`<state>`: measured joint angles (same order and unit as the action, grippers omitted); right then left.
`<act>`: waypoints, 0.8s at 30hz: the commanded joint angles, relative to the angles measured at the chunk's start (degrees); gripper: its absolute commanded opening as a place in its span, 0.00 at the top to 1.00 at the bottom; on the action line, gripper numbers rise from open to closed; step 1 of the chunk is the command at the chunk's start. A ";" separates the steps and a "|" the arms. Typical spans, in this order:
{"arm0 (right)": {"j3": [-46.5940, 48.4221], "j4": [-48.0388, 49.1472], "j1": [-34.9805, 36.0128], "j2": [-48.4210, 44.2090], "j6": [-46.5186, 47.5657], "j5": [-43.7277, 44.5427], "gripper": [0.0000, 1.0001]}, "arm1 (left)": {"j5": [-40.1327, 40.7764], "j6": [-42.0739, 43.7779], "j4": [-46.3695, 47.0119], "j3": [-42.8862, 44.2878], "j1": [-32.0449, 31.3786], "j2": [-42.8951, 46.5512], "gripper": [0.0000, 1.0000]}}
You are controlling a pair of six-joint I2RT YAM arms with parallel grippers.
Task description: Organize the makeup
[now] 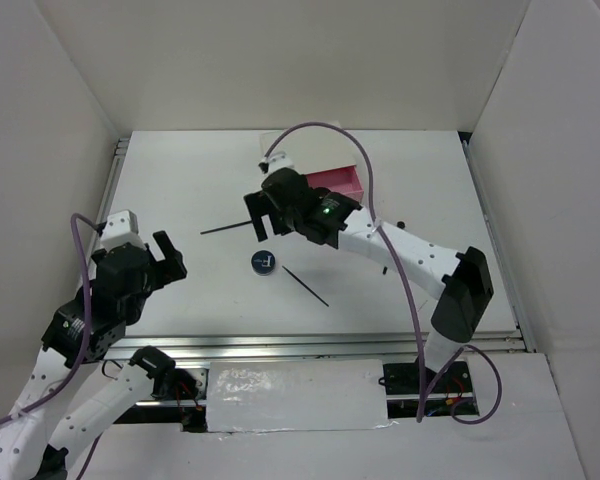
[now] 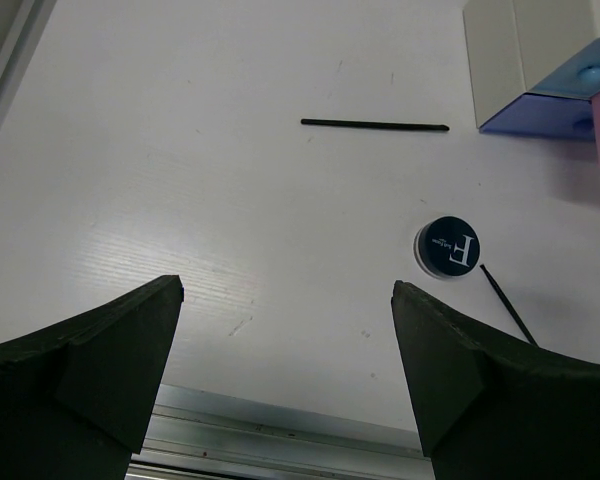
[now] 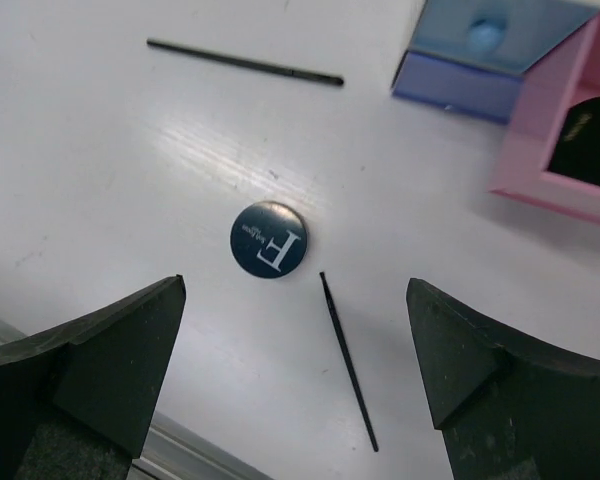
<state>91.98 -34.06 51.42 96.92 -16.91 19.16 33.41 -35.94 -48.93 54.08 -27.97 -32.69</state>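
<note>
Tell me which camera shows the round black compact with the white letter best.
The right wrist view: the compact sits near centre, large, its white letter sharp. The left wrist view shows the compact smaller, off to the right. The top view shows only a tiny dark disc.

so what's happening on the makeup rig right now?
Nothing is held. The left gripper and the right gripper are both open. The right gripper hovers over a round black compact, with a thin black stick just beside it; a second stick lies farther back. The pink drawer of the white box is pulled out, with a dark item inside that I can't identify.
</note>
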 commanded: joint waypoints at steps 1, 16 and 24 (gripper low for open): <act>-3.65 4.27 -0.35 3.44 -0.06 -4.64 0.00 | 1.22 0.70 1.29 0.49 0.28 -1.76 0.01; 4.17 4.62 -0.18 22.34 -0.06 -9.13 0.00 | 0.78 0.96 1.64 0.41 0.28 -2.03 0.01; 2.67 6.38 0.43 24.54 -0.76 -12.39 0.00 | 0.61 1.14 1.64 0.41 0.37 -1.85 0.01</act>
<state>93.54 -30.09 51.20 119.87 -17.12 8.64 33.61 -35.94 -48.90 54.08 -27.92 -34.98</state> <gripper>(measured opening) 0.997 0.994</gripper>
